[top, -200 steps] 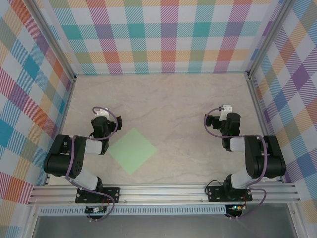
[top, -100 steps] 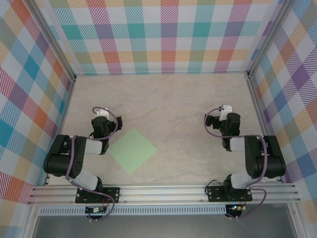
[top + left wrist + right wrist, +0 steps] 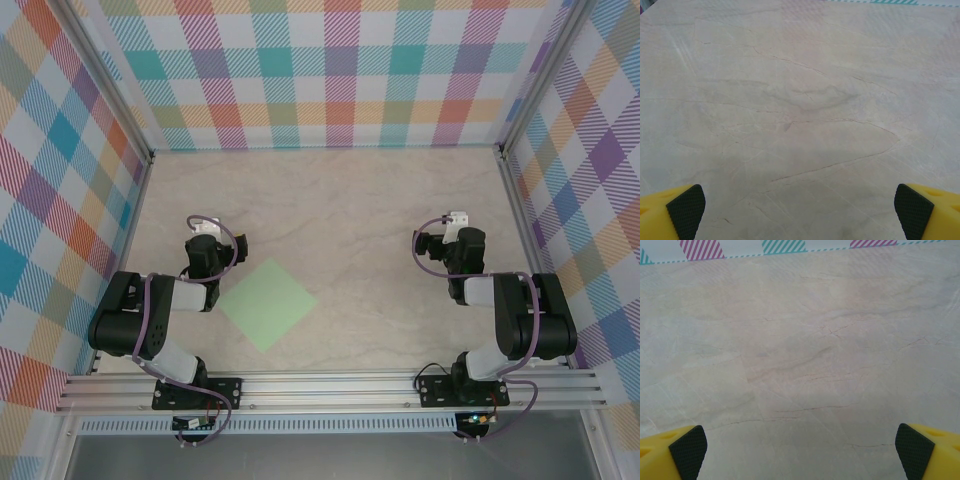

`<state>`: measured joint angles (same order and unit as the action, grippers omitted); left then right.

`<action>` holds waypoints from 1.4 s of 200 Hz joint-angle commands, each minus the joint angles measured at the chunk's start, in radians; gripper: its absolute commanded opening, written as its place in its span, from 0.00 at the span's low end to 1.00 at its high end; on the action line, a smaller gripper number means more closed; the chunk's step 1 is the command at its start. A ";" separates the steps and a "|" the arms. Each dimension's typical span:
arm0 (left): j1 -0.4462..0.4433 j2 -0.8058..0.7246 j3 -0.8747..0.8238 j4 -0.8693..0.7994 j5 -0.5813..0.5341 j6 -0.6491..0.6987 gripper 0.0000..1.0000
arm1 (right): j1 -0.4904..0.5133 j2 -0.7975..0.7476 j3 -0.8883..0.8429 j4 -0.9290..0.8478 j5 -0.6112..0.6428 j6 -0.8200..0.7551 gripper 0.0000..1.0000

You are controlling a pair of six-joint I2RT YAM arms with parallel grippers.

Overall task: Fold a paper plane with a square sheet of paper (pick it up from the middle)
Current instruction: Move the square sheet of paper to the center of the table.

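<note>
Top view: the square sheet of paper [image 3: 268, 304] lies flat on the table [image 3: 340, 200], turned corner-up like a diamond, lower left of centre. Its left corner sits just beside my left arm [image 3: 150, 310].

My left hand [image 3: 205, 225] is left of centre and my right hand [image 3: 456, 222] is right of centre. Both point toward the top of the frame. Both are spread wide with nothing between them. In each wrist view the black pads [image 3: 686, 211] [image 3: 914, 454] sit at the bottom corners.

Edges: the plaid walls [image 3: 330, 70] close off the top and both sides. A metal rail [image 3: 330, 390] runs along the bottom. Each arm stands near its own side wall.

Open room: bare table ahead of both hands up to the far wall, and a broad stretch between the arms.

Against the earlier frames: the paper and both arms are in the same places, and the hands are just as wide.
</note>
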<state>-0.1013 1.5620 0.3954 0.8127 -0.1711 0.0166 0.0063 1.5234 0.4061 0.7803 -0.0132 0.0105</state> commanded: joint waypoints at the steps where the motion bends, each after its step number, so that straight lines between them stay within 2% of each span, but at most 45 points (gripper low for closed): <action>1: 0.015 -0.060 0.031 -0.060 0.063 0.024 1.00 | -0.003 0.004 0.020 0.004 -0.023 -0.004 1.00; 11: 0.014 -0.125 0.066 -0.174 0.081 0.028 1.00 | -0.004 0.004 0.022 0.002 -0.025 -0.003 1.00; 21: 0.014 -0.172 0.095 -0.269 0.049 0.006 1.00 | -0.005 0.004 0.020 0.004 -0.025 -0.004 1.00; 35: 0.015 -0.265 0.069 -0.288 0.007 -0.023 1.00 | -0.002 -0.027 0.030 -0.035 -0.051 -0.019 1.00; 46: 0.017 -0.336 0.041 -0.283 -0.013 -0.047 1.00 | 0.004 -0.074 0.068 -0.136 -0.044 -0.021 1.00; 58: 0.025 -0.404 0.041 -0.353 -0.001 -0.061 1.00 | 0.003 -0.117 0.124 -0.311 -0.038 0.008 1.00; 88: 0.031 -0.539 0.049 -0.478 0.030 -0.140 1.00 | 0.003 -0.179 0.180 -0.479 -0.042 0.078 1.00; 124: 0.030 -0.629 0.087 -0.604 0.066 -0.158 1.00 | 0.004 -0.231 0.324 -0.802 -0.199 0.186 1.00; 140: 0.030 -0.677 0.091 -0.636 0.101 -0.204 1.00 | 0.002 -0.260 0.364 -0.888 -0.219 0.302 1.00; 150: 0.031 -0.704 0.103 -0.683 0.111 -0.236 1.00 | 0.001 -0.275 0.385 -0.935 -0.287 0.355 1.00; 163: 0.030 -0.717 0.130 -0.756 0.116 -0.262 1.00 | 0.003 -0.294 0.373 -0.909 -0.451 0.397 1.00; 183: 0.031 -0.707 0.168 -0.843 0.168 -0.239 1.00 | 0.004 -0.305 0.361 -0.887 -0.602 0.492 1.00; 205: 0.030 -0.713 0.218 -0.940 0.179 -0.259 1.00 | 0.046 -0.295 0.393 -0.933 -0.750 0.499 1.00; 228: 0.030 -0.728 0.215 -0.916 0.224 -0.328 1.00 | 0.168 -0.297 0.445 -1.067 -0.677 0.432 1.00; 253: 0.031 -0.697 0.274 -1.054 0.156 -0.393 1.00 | 0.293 -0.289 0.451 -1.083 -0.600 0.449 1.00; 265: 0.031 -0.674 0.318 -1.125 0.173 -0.374 1.00 | 0.355 -0.281 0.448 -1.077 -0.556 0.459 1.00; 280: 0.031 -0.663 0.316 -1.110 0.198 -0.394 1.00 | 0.430 -0.252 0.466 -1.085 -0.501 0.474 1.00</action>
<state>-0.0887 0.8845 0.6670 -0.2180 0.0040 -0.3309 0.3481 1.2339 0.8345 -0.2539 -0.5919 0.4610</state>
